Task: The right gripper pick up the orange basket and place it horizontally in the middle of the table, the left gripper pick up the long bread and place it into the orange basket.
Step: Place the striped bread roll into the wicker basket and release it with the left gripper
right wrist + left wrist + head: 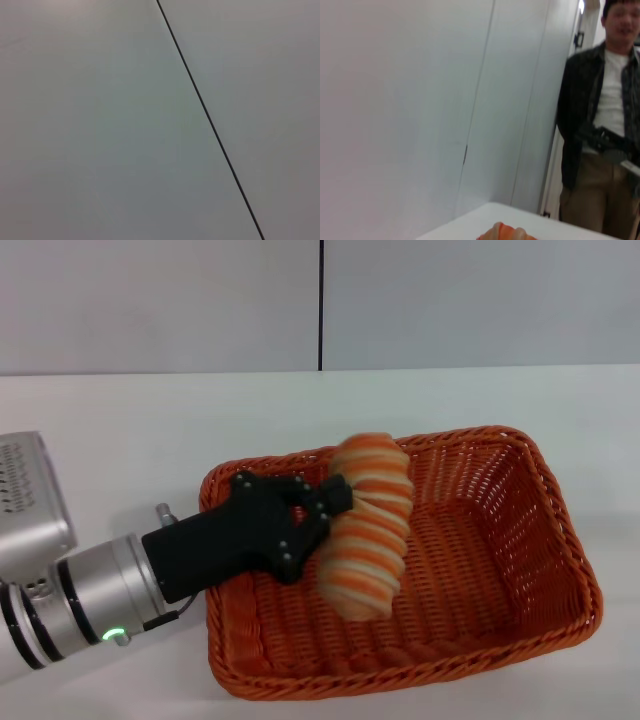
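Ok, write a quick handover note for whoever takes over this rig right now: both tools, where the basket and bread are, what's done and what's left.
Left tool: small all-black claw, shut on the striped orange-and-cream long bread, holding it over the inside of the large orange woven wicker basket. Whether the bread touches the basket floor cannot be told.
Right tool: not in view; its wrist camera shows only a wall.
The basket sits on the white table, long side running left to right, so its placing looks done.
Left to do: release the bread into the basket and withdraw the left arm.
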